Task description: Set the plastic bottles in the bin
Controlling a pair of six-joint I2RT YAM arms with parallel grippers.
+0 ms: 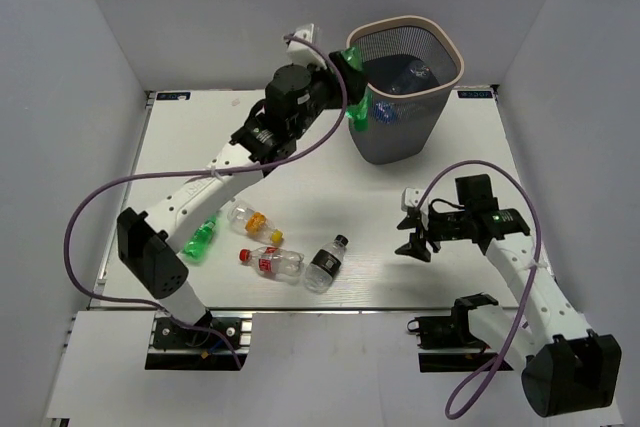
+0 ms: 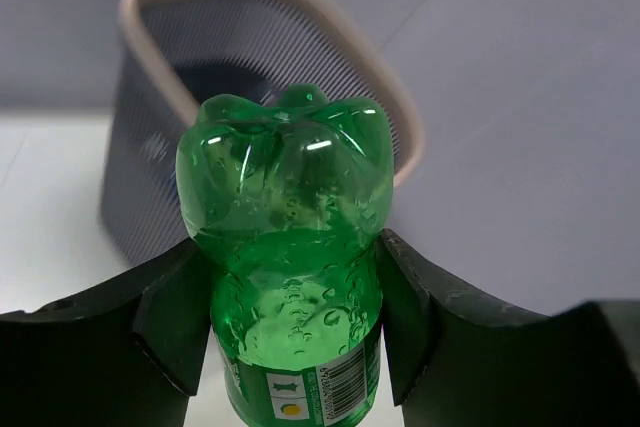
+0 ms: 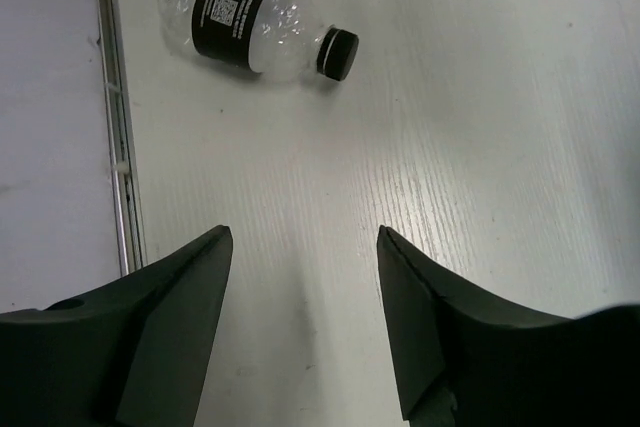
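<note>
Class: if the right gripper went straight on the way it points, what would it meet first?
Probably bare table; the right gripper tilts down at it. The black-labelled bottle lies further on, slightly left.

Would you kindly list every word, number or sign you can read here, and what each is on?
Nothing is legible enough to quote.
On the green bottle in the left gripper: a barcode and small symbols, digits blurred.
On the black-labelled bottle: a QR code and white print, too small.
On the red-labelled bottle: print too small.
The blue corner marks: too small.
</note>
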